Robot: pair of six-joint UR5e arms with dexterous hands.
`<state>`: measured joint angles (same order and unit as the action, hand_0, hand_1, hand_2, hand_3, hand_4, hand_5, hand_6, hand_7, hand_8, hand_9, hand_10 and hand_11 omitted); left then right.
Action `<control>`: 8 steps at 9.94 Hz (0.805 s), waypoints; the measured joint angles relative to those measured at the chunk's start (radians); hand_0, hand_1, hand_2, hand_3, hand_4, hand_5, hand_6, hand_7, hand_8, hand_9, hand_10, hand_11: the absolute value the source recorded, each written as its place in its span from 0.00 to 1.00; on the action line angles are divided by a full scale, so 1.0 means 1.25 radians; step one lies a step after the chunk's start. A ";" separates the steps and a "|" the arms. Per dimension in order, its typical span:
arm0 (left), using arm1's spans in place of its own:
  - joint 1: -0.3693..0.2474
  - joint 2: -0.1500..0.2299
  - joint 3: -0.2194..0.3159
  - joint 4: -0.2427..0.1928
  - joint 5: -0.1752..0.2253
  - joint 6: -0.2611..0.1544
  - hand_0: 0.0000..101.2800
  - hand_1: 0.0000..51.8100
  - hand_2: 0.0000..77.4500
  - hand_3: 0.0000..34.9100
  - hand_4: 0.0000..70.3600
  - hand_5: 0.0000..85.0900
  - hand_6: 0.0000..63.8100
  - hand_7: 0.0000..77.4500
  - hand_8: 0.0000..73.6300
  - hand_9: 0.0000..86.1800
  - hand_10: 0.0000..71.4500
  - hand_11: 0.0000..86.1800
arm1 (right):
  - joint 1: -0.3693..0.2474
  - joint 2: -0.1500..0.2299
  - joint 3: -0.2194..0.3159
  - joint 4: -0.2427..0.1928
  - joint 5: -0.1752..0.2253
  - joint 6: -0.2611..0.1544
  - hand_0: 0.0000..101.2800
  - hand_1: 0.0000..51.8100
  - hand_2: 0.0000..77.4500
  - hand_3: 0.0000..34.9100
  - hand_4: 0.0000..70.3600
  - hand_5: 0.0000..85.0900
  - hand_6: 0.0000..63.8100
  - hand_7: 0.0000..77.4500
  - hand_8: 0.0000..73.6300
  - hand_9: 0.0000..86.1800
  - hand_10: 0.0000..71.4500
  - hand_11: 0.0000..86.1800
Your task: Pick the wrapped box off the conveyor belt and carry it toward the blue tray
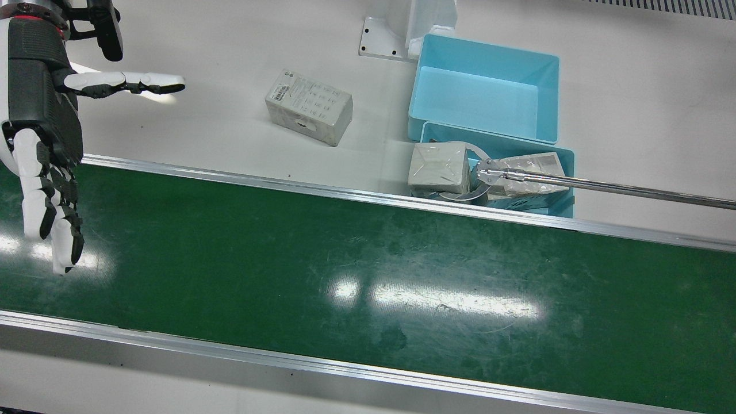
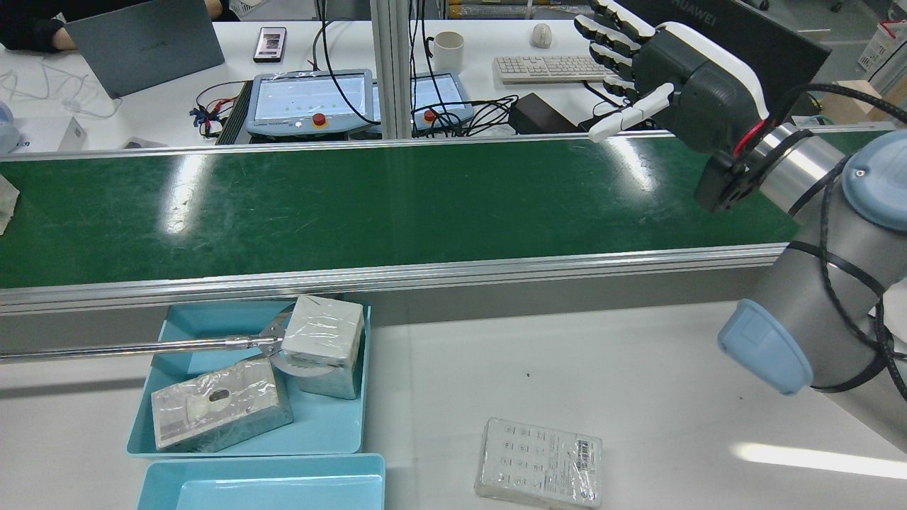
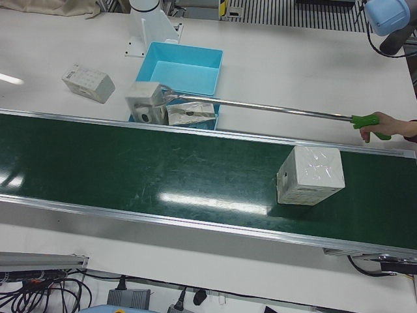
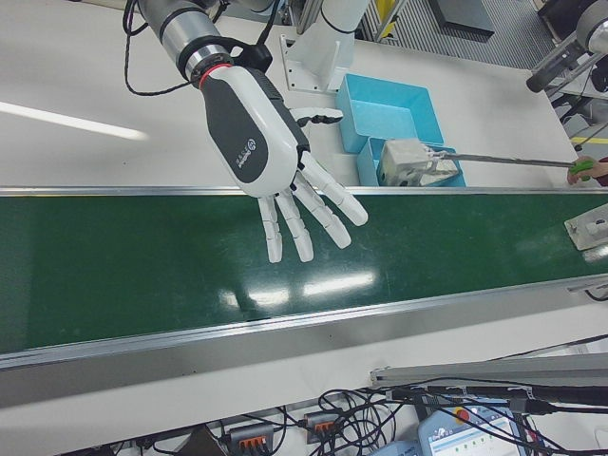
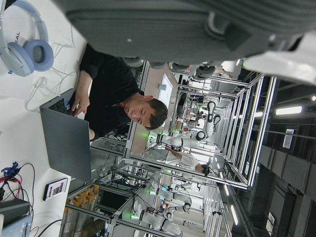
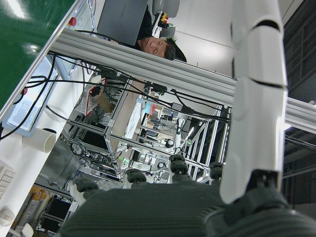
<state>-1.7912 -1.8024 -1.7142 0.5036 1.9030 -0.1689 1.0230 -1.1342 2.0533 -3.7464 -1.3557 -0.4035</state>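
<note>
Running the width of the station: green conveyor belt (image 1: 368, 270). Near its end on the left arm's side: wrapped box (image 3: 311, 175). Sits flat on the belt, touched by nothing, well apart from the right hand (image 4: 275, 152).

Over the opposite end of the belt: that right hand, held above the surface, palm turned sideways. Fingers spread wide and straight, thumb stuck out sideways, nothing in its hold.

Of the left hand (image 5: 197, 29), only a dark slab of palm across its own camera; cannot tell whether apart or closed.

On the white table (image 1: 632, 86), just beside the belt's robot-side rail: two blue trays end to end. Far tray (image 1: 486, 86) holds nothing. Near tray (image 2: 326, 425) holds two wrapped packages, a long one (image 2: 220, 411) lying flat and a cube-like one (image 2: 322, 340) clamped in the jaws of a reach grabber (image 3: 260, 104), its green handle in a person's hand (image 3: 384, 124).

Apart from the trays, on bare table: thick wrapped box with printing on it.
</note>
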 joint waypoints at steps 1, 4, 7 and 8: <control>0.000 0.000 0.000 0.000 0.000 0.000 0.00 0.00 0.01 0.00 0.00 0.01 0.00 0.01 0.00 0.00 0.00 0.00 | 0.000 0.000 -0.002 -0.001 0.000 0.001 0.47 0.27 0.14 0.85 0.01 0.01 0.00 0.00 0.02 0.02 0.00 0.02; 0.000 0.000 0.000 0.000 0.000 0.000 0.00 0.00 0.01 0.00 0.00 0.01 0.00 0.00 0.00 0.00 0.00 0.00 | -0.008 -0.001 -0.007 -0.001 0.001 0.013 0.47 0.32 0.18 0.85 0.01 0.01 0.00 0.00 0.02 0.02 0.00 0.02; 0.000 0.000 0.000 0.000 0.000 0.000 0.00 0.00 0.01 0.00 0.00 0.01 0.00 0.01 0.00 0.00 0.01 0.00 | 0.001 0.000 -0.011 -0.003 -0.001 0.020 0.47 0.32 0.20 0.85 0.01 0.01 0.00 0.00 0.02 0.01 0.00 0.02; 0.000 0.000 0.000 0.000 0.000 0.000 0.00 0.00 0.01 0.00 0.00 0.01 0.00 0.00 0.00 0.00 0.01 0.00 | 0.007 0.001 -0.008 -0.004 -0.001 0.023 0.47 0.32 0.20 0.85 0.01 0.01 0.00 0.00 0.02 0.02 0.00 0.02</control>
<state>-1.7912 -1.8024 -1.7142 0.5036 1.9031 -0.1690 1.0319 -1.1333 2.0432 -3.7508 -1.3573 -0.3745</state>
